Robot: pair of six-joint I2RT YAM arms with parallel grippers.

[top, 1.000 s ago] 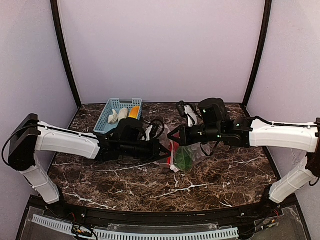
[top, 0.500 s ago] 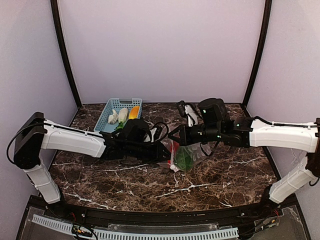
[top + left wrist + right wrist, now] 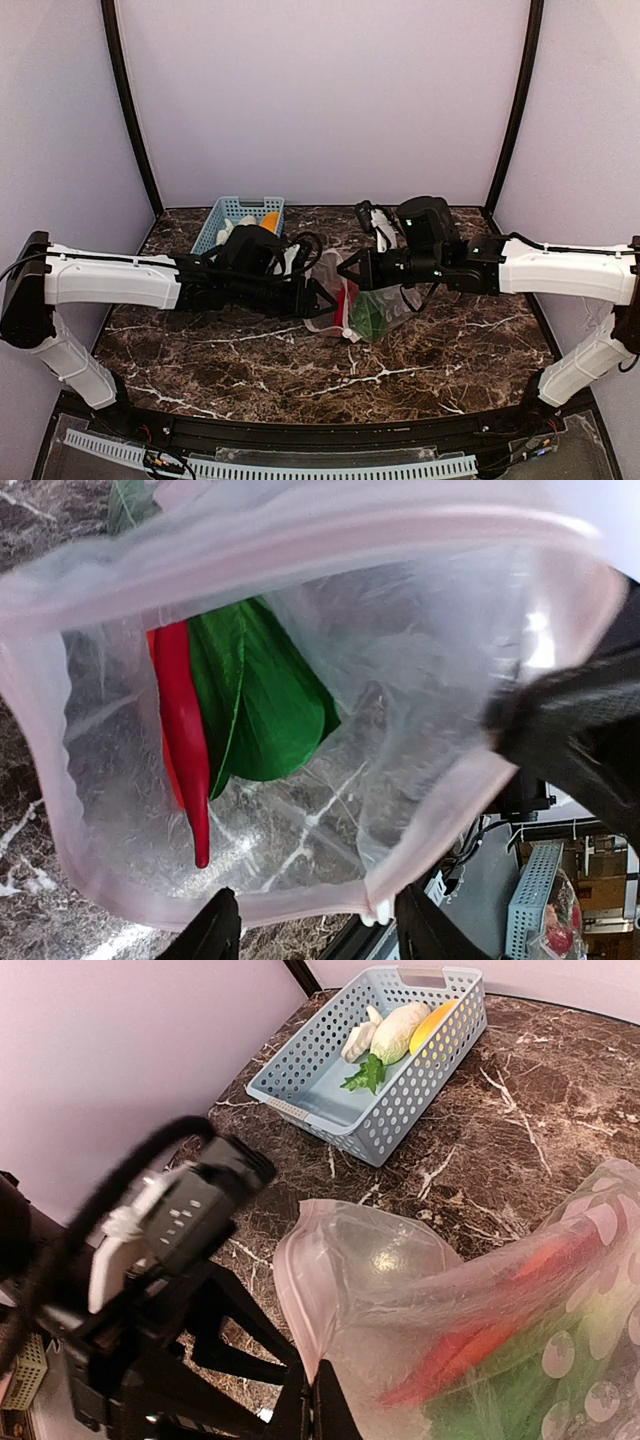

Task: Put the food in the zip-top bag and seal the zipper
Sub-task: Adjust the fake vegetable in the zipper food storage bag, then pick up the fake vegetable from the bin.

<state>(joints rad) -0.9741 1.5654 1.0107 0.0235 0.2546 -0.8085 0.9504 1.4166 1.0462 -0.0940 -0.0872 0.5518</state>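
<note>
Zip-top bag (image 3: 372,312): one, on the dark marbled surface (image 3: 250,365) at centre, between the two arms. One side of its mouth is lifted, the body sags down onto the surface. Long axis runs from the mouth, on the left arm's side, to the closed end, on the right arm's side and a little nearer. The mouth is wide open and faces the left wrist camera.

Zipper (image 3: 300,525): pinkish strip, one, ringing the open mouth; unsealed.

Right tool (image 3: 308,1405): fingers together, clamped on the bag's pink rim, holding that side up.

Left tool (image 3: 315,932): fingers apart, just at the lower rim of the mouth, nothing held between them.

Food inside the bag, 2 items:
- long red-orange one (image 3: 185,730), count 1. It lies along the bag's length, pointed tip toward the mouth.
- green leafy one (image 3: 265,695), count 1, beside and partly under it, touching.

Food in the light-blue basket (image 3: 330,1120), at the far left of the surface, well apart from the bag:
- white ones (image 3: 398,1028), count 2, side by side.
- yellow corn-like one (image 3: 435,1022), count 1, against the basket wall.
- small green sprig (image 3: 365,1073), count 1, just in front of the white ones.
</note>
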